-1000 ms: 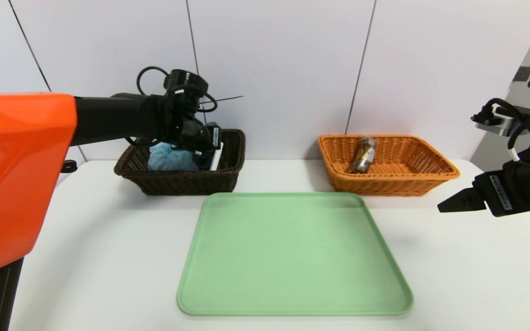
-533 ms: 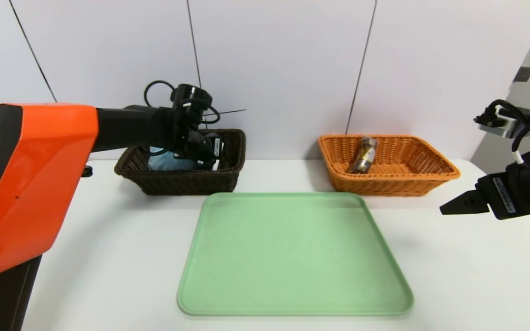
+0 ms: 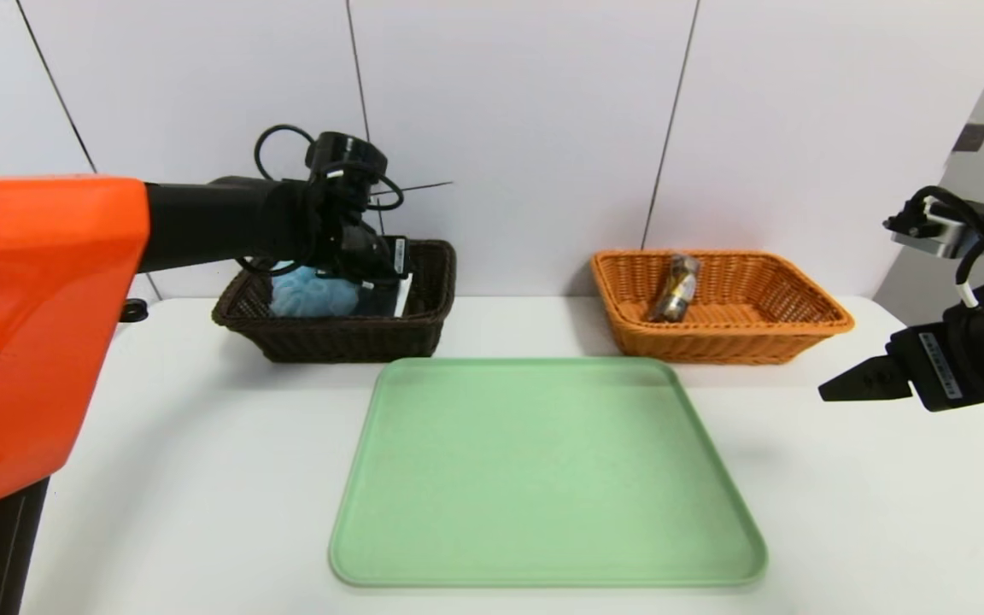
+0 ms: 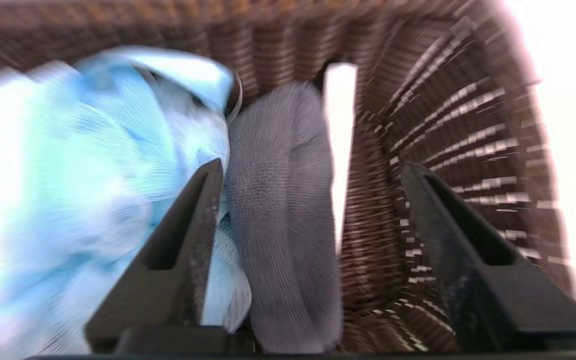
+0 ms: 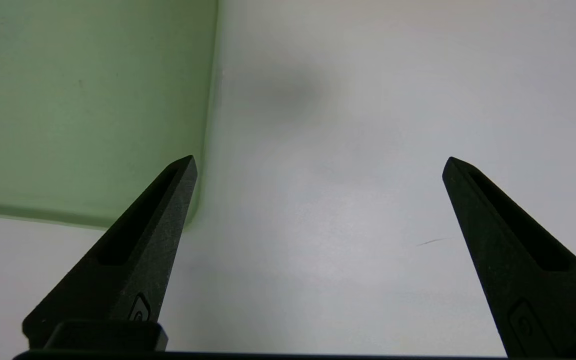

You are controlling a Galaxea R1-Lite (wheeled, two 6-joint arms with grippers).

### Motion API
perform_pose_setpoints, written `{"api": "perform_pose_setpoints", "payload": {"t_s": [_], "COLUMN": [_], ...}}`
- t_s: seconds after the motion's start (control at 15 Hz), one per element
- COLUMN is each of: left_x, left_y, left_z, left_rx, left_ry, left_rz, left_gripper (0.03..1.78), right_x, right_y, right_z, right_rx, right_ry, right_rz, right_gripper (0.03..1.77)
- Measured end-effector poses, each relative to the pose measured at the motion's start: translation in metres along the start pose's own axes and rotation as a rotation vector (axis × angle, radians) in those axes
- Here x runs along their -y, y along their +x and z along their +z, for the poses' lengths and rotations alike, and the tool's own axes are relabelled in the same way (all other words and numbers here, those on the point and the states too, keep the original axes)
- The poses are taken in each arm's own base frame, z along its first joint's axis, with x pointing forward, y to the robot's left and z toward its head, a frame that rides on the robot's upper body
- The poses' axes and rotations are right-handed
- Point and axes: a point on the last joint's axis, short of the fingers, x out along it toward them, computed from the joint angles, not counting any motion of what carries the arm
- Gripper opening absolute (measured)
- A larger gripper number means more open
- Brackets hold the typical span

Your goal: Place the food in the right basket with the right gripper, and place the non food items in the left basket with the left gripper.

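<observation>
My left gripper [image 3: 383,272] hangs over the dark brown left basket [image 3: 347,340], fingers open. In the left wrist view a grey cloth item [image 4: 278,210] on a white card [image 4: 340,125] lies between the spread fingers of the left gripper [image 4: 313,165], leaning on a blue mesh sponge [image 4: 93,175] inside the basket [image 4: 443,100]. One finger is beside the grey item; the other stands well apart from it. The sponge [image 3: 313,295] also shows from the head. The orange right basket [image 3: 731,343] holds a wrapped food packet [image 3: 676,286]. My right gripper [image 3: 834,389] hovers open and empty over the table at the right.
A green tray [image 3: 543,470] with nothing on it lies in the middle of the white table [image 3: 202,478], in front of both baskets. Its corner [image 5: 83,100] shows beside the right gripper [image 5: 318,162]. A white wall stands close behind the baskets.
The left gripper dipped into the dark basket, opened, and let the grey item on its card settle beside the sponge, then rose a little. The right arm barely moved.
</observation>
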Motion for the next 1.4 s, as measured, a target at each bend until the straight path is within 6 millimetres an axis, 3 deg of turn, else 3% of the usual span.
{"api": "perform_pose_setpoints", "payload": {"t_s": [0.33, 0.6, 0.73, 0.93, 1.13, 1.4], "left_x": [-0.003, -0.003, -0.010, -0.030, -0.056, -0.098], "left_y": [-0.052, -0.131, -0.174, -0.231, -0.277, -0.327], "left_z": [0.030, 0.048, 0.030, -0.014, -0.061, -0.106], "left_rx": [0.115, 0.175, 0.104, 0.030, 0.033, 0.105], "left_ry": [0.010, 0.010, 0.051, 0.142, 0.174, 0.109], "left_rz": [0.004, -0.033, -0.047, -0.056, -0.046, 0.090], "left_gripper": [1.49, 1.58, 1.61, 1.64, 1.66, 1.67], "right_x": [0.000, 0.001, 0.001, 0.001, -0.004, -0.005], "right_y": [-0.003, -0.009, -0.012, -0.012, -0.010, -0.017], "right_z": [-0.001, -0.006, -0.013, -0.028, -0.035, -0.058], "right_rx": [0.009, 0.020, 0.016, 0.001, 0.093, 0.324], "right_ry": [0.001, 0.005, 0.002, -0.018, -0.038, -0.061], "right_rz": [0.001, 0.001, 0.005, 0.018, 0.108, 0.112], "right_gripper": [1.70, 1.70, 1.70, 1.70, 1.70, 1.70]}}
